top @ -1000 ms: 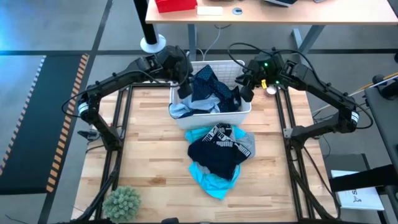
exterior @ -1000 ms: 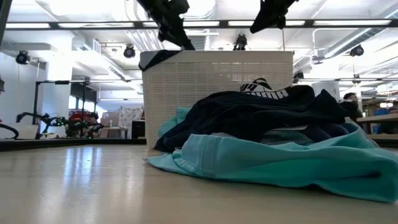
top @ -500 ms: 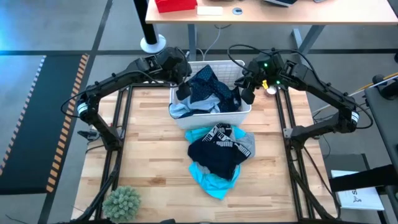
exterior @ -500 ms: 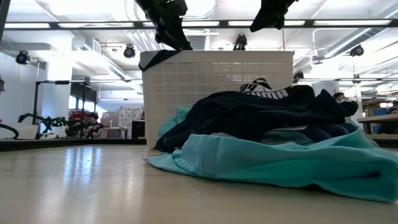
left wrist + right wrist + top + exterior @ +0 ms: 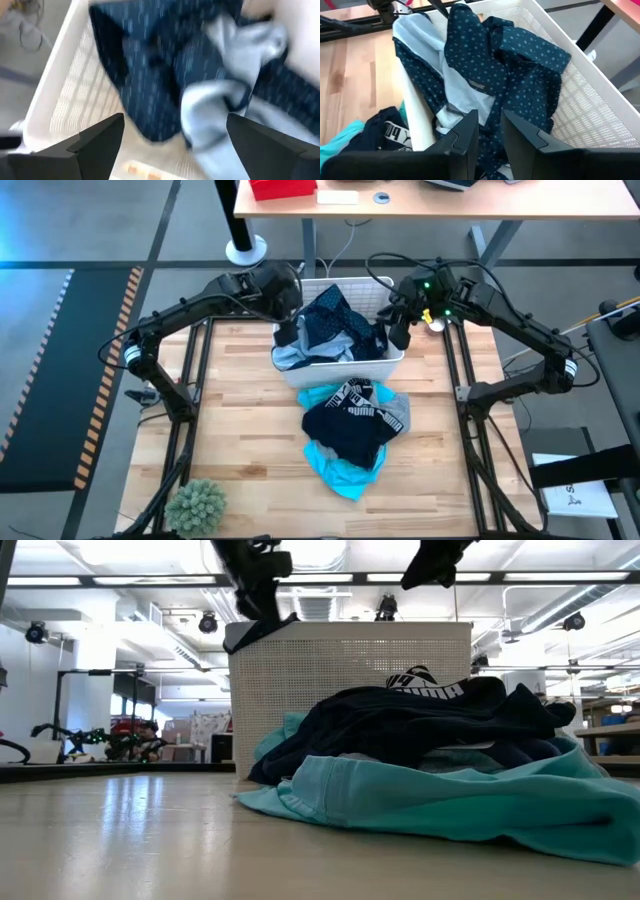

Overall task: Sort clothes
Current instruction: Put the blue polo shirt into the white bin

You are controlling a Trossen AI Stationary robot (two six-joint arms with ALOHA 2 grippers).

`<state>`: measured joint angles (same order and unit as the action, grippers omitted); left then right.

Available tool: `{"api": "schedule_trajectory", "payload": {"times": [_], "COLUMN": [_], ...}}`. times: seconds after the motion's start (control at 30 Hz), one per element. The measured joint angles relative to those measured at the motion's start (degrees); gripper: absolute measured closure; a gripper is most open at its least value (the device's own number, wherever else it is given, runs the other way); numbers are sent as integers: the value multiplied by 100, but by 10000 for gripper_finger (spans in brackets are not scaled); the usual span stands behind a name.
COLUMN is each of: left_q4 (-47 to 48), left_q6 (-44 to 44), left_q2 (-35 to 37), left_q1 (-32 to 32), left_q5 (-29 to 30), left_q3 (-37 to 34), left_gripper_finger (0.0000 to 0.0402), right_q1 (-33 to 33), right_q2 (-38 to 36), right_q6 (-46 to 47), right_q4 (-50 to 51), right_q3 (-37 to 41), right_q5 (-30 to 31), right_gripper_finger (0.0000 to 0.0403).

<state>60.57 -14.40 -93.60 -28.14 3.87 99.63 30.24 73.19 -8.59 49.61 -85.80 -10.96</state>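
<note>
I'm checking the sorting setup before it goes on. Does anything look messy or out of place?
Yes. A light blue garment hangs over the white basket's front left corner instead of lying inside it, beside the navy patterned garment. A heap of black, grey and turquoise clothes lies unsorted on the table before the basket.

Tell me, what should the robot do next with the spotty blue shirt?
Probably lower the left gripper onto the shirt and close it. Its fingers stand wide open with nothing between them, and the navy patterned garment lies loose inside. The right gripper hovers above it.
</note>
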Motion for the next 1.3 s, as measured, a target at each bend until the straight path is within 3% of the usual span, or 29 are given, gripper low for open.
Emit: {"api": "schedule_trajectory", "payload": {"times": [0.5, 0.73, 0.93, 1.13, 1.3], "left_q4": [752, 696, 646, 799, 1023], "left_q6": [-461, -442, -191, 273, 681], "left_q2": [338, 738, 639, 328, 248], "left_q1": [677, 1524, 2201, 2334, 2359], "left_q5": [161, -573, 54, 1080, 1200], "left_q3": [-2, -2, -2, -19, -247], "left_gripper_finger": [190, 218, 220, 196, 165], "right_q1": [-53, -329, -558, -671, -678], "right_q2": [0, 0, 0, 0, 0], "right_q6": [-8, -31, -41, -40, -15], "right_q4": [160, 307, 307, 311, 418], "right_q3": [0, 0, 0, -2, -2], "right_q5": [-2, -23, -20, -4, -2], "right_gripper_finger": [351, 324, 306, 295, 294]}}
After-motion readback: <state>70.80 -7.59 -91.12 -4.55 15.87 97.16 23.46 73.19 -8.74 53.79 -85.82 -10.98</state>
